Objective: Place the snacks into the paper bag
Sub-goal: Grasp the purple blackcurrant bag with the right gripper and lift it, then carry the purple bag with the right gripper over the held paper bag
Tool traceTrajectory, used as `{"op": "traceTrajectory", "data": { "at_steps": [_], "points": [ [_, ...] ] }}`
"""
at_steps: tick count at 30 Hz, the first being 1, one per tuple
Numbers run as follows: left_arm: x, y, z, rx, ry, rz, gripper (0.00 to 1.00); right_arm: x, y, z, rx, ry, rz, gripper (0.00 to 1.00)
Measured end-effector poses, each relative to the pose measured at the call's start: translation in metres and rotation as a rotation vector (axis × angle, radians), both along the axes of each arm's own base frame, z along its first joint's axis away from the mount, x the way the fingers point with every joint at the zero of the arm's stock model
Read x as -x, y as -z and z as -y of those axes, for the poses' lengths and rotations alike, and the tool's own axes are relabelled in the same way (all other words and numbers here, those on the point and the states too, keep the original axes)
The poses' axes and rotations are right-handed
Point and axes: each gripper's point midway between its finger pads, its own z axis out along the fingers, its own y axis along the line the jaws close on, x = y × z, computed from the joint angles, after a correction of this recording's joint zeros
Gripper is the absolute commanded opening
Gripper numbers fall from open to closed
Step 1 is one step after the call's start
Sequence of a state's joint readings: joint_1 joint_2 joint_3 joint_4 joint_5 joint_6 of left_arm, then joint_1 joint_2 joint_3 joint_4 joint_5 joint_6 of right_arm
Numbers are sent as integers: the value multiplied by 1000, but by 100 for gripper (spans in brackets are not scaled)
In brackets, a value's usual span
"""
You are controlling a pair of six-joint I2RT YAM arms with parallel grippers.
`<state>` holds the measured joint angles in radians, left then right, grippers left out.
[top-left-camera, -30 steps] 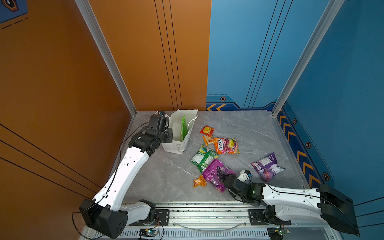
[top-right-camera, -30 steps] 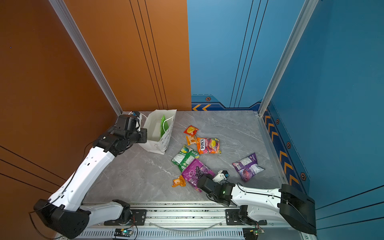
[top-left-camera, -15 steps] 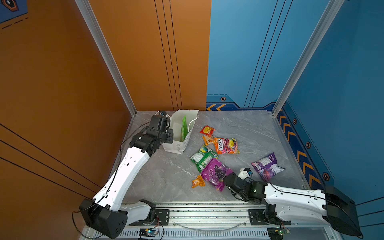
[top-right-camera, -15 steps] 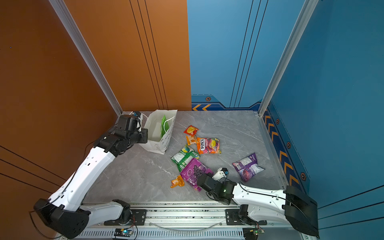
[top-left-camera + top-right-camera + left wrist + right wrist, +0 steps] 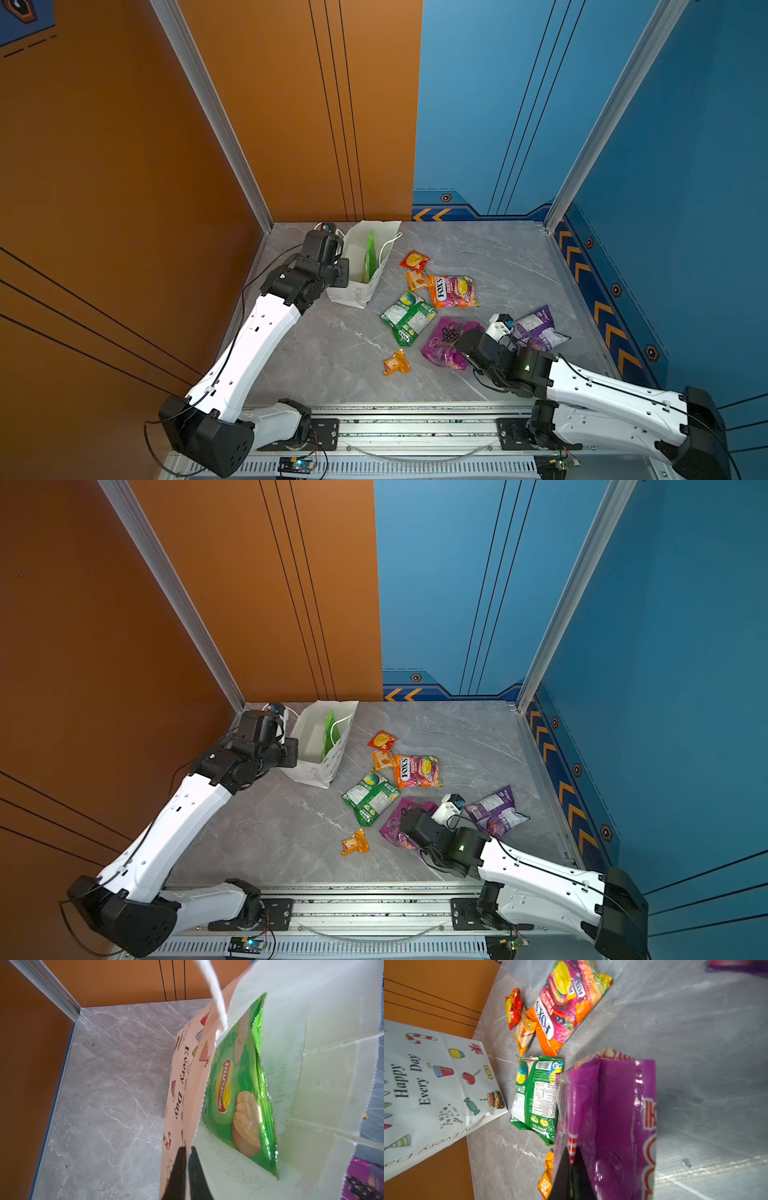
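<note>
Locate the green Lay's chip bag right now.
In both top views the green Lay's bag stands on edge inside the white paper bag, at the back left of the table near the orange wall.

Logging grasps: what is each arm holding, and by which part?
The left jaws pinch the paper bag by its top rim, one inside, one outside. The right jaws clamp the purple packet by one edge.
</note>
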<state>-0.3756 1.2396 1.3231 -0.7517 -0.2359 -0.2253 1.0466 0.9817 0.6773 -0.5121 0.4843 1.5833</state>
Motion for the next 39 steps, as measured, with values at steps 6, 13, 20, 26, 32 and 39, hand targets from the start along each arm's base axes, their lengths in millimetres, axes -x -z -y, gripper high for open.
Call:
{"op": "traceTrajectory", "data": {
  "at_steps": [6, 13, 20, 26, 32, 39],
  "points": [
    [2, 0, 6, -1, 19, 0, 0, -13, -36, -3, 94, -71, 67, 0],
    [5, 0, 17, -16, 65, 2, 0, -27, -64, -8, 148, -126, 124, 0],
    [10, 0, 34, -29, 136, 1, 0, -42, -96, -8, 190, -152, 181, 0],
    [14, 2, 49, -28, 184, -4, 0, -59, -149, -10, 199, -169, 273, 0],
    [13, -1, 52, -24, 190, 6, 0, -74, -205, -1, 207, -153, 370, 0],
    [13, -2, 54, -24, 196, 6, 0, -88, -255, 6, 251, -150, 448, 0]
  ]
}}
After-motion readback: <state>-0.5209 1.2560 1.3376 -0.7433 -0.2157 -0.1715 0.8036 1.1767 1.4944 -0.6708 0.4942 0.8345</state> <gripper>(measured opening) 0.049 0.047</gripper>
